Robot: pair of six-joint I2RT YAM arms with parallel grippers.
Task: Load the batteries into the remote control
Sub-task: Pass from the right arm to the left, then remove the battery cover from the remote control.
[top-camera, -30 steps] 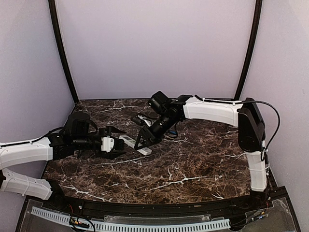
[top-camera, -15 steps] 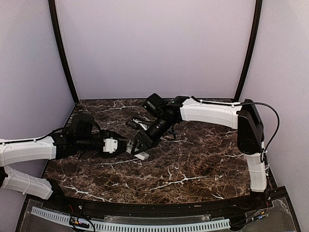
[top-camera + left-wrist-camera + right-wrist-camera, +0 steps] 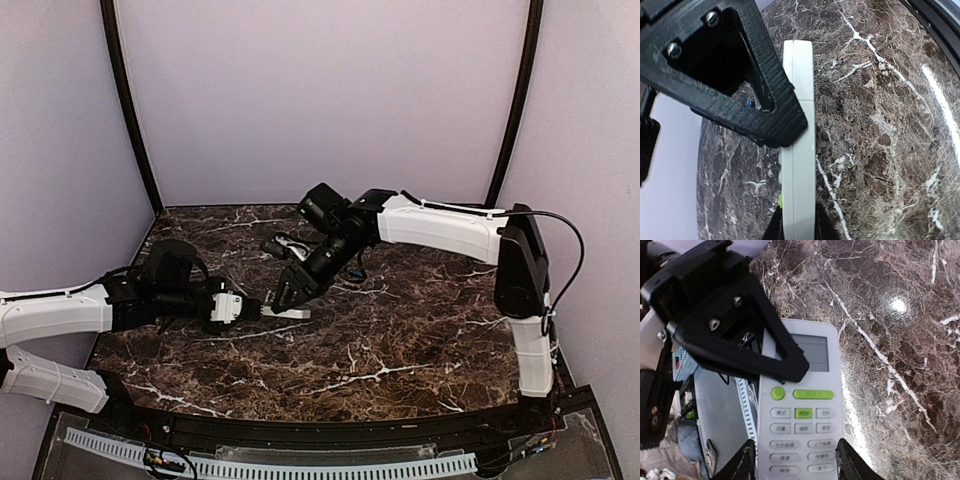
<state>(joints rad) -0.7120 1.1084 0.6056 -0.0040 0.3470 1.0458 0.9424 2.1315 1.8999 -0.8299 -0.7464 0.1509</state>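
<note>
The remote control (image 3: pixel 293 313) is a flat white handset held just above the marble table (image 3: pixel 420 330), between both grippers. My right gripper (image 3: pixel 797 462) is shut on its long sides near the button end, with the display and green buttons (image 3: pixel 812 394) facing that camera. My left gripper (image 3: pixel 797 231) is shut across its thin edge (image 3: pixel 799 150), a fingertip (image 3: pixel 774 229) against each face. In the top view the left gripper (image 3: pixel 258 308) meets the remote from the left and the right gripper (image 3: pixel 285 298) from above. A tiny blue speck (image 3: pixel 750 103), perhaps one of the batteries, shows by the right arm's wrist.
A small white piece (image 3: pixel 287 243) sits on the right gripper. Purple walls close the back and sides. A slotted cable duct (image 3: pixel 270 465) runs along the near edge.
My left gripper has closed on the end of the remote control. The right gripper has carried the remote slightly left, keeping its hold.
</note>
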